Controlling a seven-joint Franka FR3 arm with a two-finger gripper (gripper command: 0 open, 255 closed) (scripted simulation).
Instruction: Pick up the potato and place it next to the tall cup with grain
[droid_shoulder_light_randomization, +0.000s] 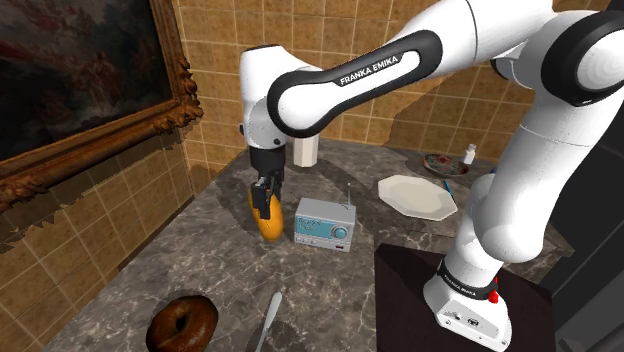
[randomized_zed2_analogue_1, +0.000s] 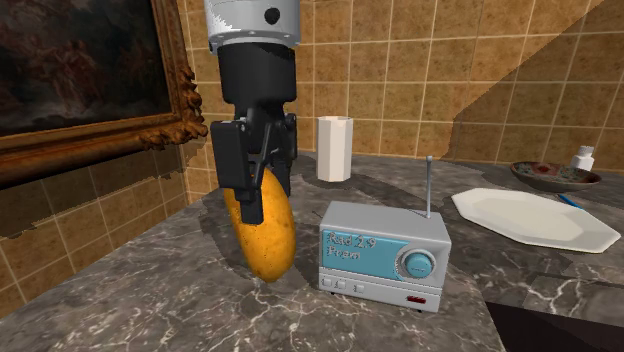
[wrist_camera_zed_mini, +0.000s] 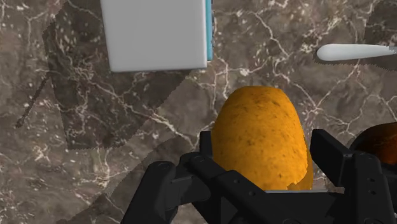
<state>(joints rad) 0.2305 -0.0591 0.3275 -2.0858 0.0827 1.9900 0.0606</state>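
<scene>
Black matte fingers of the gripper are closed on the upper part of the potato, one on each side. In the wrist view the gripper pinches the potato between its two pads.

Potato: elongated oval, orange-yellow skin, finely speckled and dull, ends rounded. Long axis near upright, the upper end leaning slightly to the second exterior view's left and the lower end pointing down at the counter. The lower end is at or just above the surface; contact cannot be told. In the shoulder view the potato hangs under the gripper.

Counter: dark grey-brown marble, polished, with thin white veins.

Just beside the potato, on the second exterior view's right, stands a radio: a pale grey box with rounded corners, teal face, round dial and thin upright aerial. The two are apart, not touching.

Behind both, near the tan tiled wall, stands the tall cup, plain white, straight and faceted. Its contents cannot be seen.

Farther out:
- White eight-sided plate, flat and smooth.
- Pale knife with a toothed edge.
- Brown glossy doughnut near the counter's front edge.
- Carved gilt picture frame on the wall.
</scene>
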